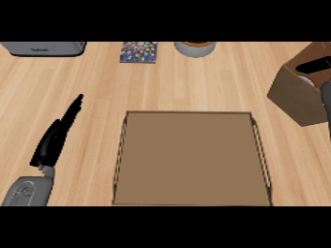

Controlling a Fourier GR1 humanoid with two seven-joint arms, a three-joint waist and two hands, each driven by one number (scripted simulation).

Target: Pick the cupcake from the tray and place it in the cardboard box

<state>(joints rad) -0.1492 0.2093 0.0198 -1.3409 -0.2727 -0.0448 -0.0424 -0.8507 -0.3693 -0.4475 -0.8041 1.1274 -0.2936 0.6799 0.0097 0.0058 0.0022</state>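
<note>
The brown tray (pixel 192 117) lies in the middle of the counter with nothing on it. At the right edge stands the open cardboard box (pixel 297 99), tilted in the view. My right hand (pixel 318 65) is over the box's opening, reaching down into it, with its grey forearm running along the right edge. A small pale thing (pixel 306 80), likely the cupcake, shows inside the box just under that hand; most of it is hidden. My left hand (pixel 54 137) rests closed left of the tray, fingers straight and pointing away.
Along the far edge stand a grey toaster-like appliance (pixel 43 48), a patterned blue packet (pixel 139 52) and a grey round pot (pixel 194 48). Bare wooden counter lies between the tray and these.
</note>
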